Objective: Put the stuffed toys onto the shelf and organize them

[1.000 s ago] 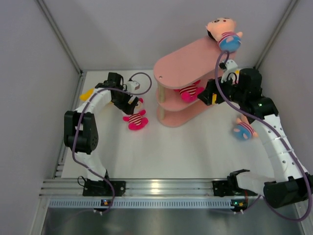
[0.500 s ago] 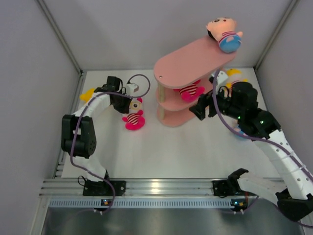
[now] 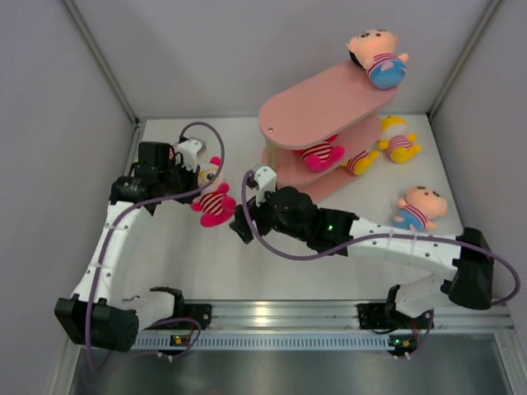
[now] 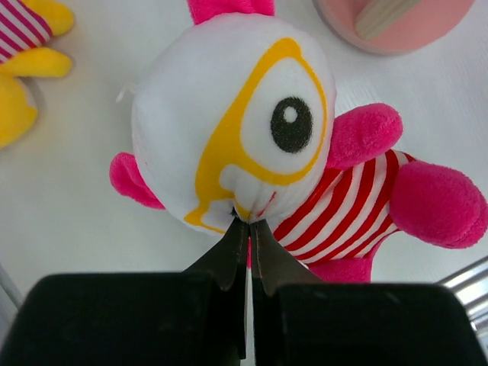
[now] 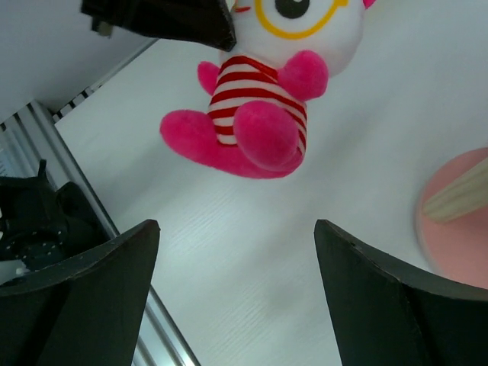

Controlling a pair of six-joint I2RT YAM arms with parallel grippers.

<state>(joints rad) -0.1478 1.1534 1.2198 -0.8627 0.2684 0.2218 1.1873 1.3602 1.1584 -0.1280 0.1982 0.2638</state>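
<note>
- The white table carries everything, with the two arms bolted at its near edge.
- The pink shelf stands at the far middle of the table. It has three long oval boards joined by posts, and its bottom board shows in the corner of both wrist views.
- The right arm reaches across the table to the left. The right gripper is spread wide with nothing between its fingers, and it points at the pink toy from close by.
- The left gripper has its fingers pressed together, pinching the fabric at the lower edge of the pink toy's face.
- The pink toy has a pale goggle face and a red-white striped shirt. It is left of the shelf and apart from it; whether its feet touch the table is unclear.
- A peach-headed toy lies on the far end of the top board.
- A second pink striped toy sits on the middle board.
- One yellow toy lies at the shelf's right edge, partly under the boards. Another yellow toy is on the table just beside it.
- A second peach-headed toy lies on the table, right of the shelf.
- A third yellow toy lies on the table just beside the pinched toy.
</note>
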